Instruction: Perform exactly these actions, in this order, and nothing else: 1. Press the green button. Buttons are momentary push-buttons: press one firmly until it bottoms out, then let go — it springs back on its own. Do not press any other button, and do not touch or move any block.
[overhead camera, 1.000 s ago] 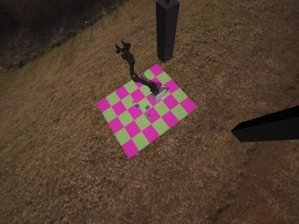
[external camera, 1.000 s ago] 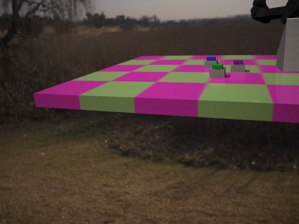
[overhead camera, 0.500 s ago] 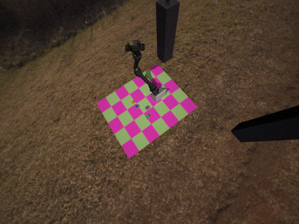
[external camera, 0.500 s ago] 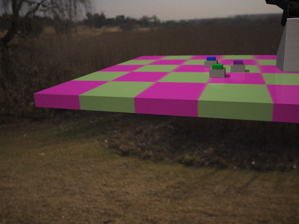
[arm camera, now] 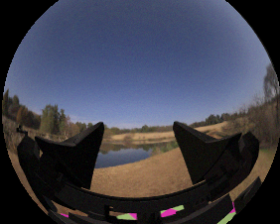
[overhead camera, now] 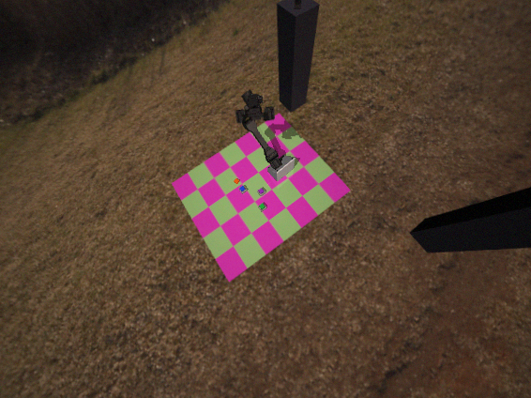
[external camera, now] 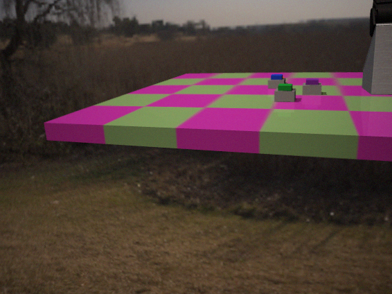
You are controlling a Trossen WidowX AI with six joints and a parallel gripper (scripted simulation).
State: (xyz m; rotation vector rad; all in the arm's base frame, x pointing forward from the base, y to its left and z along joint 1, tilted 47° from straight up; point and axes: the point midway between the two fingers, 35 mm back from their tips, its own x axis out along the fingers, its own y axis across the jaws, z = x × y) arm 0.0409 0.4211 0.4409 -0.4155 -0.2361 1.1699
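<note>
The green button (overhead camera: 263,206) (external camera: 284,87) sits on its grey base on the checkered table (overhead camera: 249,249) (external camera: 208,118), in front of the arm's base. My gripper (overhead camera: 250,98) (arm camera: 139,126) is open and empty. It is raised high above the table's back part, far from the green button. In the wrist view it faces the horizon, with sky and a pond between the fingers. The gripper is out of frame in the exterior view.
A purple button (overhead camera: 261,191) (external camera: 312,82) and a blue button (overhead camera: 242,189) (external camera: 276,77) stand near the green one. A small orange block (overhead camera: 236,180) lies beyond the blue button. The arm's grey base (overhead camera: 281,171) (external camera: 379,62) stands at the back. Dark pillars (overhead camera: 295,52) (overhead camera: 478,227) stand off the table.
</note>
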